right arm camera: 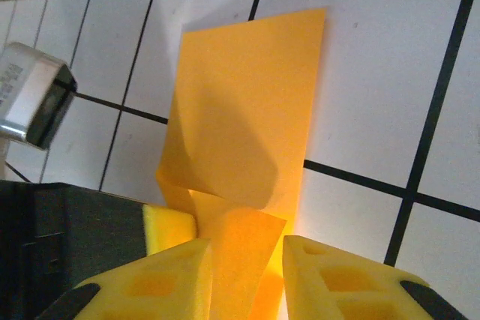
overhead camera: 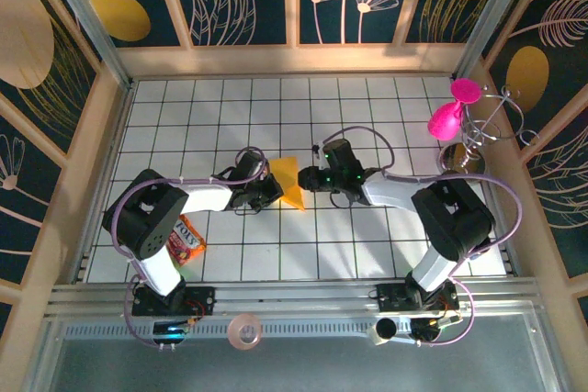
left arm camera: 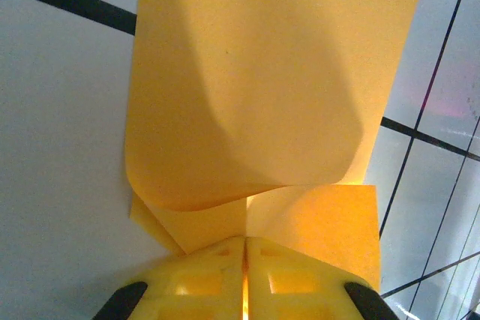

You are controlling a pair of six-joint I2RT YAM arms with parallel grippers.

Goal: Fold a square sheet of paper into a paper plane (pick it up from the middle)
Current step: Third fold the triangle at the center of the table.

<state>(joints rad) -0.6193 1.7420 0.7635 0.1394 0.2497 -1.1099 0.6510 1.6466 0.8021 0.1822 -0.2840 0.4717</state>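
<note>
Thin orange-yellow paper sheet (overhead camera: 288, 181), folded and curled, mid tabletop (overhead camera: 386, 98), open white tiles all around, left pincer (left arm camera: 245, 249) pinched tight on its edge, right pincer (right arm camera: 245, 252) slightly apart around it

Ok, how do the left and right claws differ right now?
The left claw is shut, fingers pressed together on the orange paper; the right claw is open, a paper flap between its spread fingers. The left claw flanks the paper's left side, the right claw its right. Both have yellow fingers.
</note>
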